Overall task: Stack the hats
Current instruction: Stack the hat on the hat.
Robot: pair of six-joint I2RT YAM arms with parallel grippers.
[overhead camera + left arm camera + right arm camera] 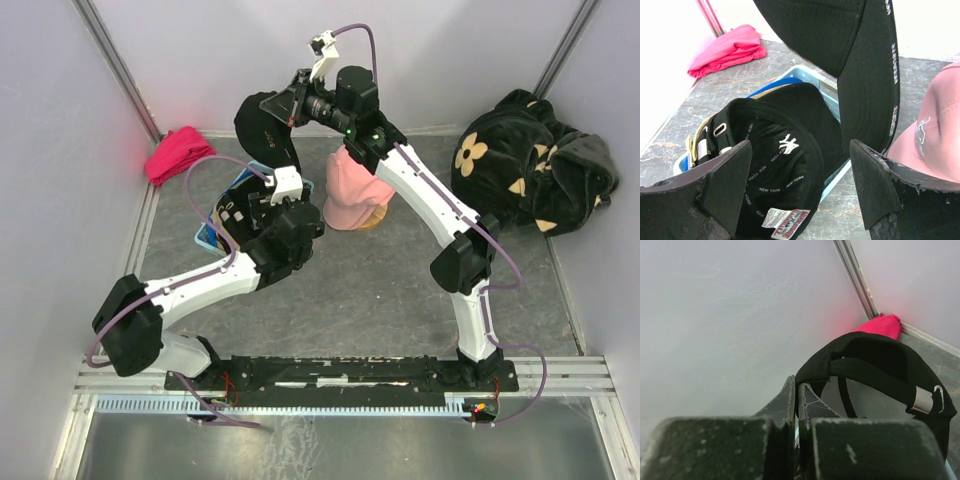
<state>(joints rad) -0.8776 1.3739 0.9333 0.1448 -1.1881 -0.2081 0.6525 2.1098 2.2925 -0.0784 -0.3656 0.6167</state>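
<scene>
Aloft, black cap (256, 126) edge in right tool (796, 390), near wall (200, 60).

Both arms are built of glossy white link shells joined by bulky black joint housings: the left arm (195, 285) in the lower left of the overhead frame, the right arm (430, 190) right of centre. A thin lavender cable (200, 170) runs along each. Their bases sit on a long flat black base plate (350, 372) low in the frame, with thin red wires (228, 385) and a small lit circuit board (483, 408) at its right end. A white bracket (322, 55) tops the upper centre, and a green light (348, 130) glows on the black wrist housing there. The left gripper (800, 145) has thick black wedge-shaped fingers (725, 185), scuffed and pitted; the right gripper (796, 385) has black fingers (785, 407) scratched pale.
</scene>
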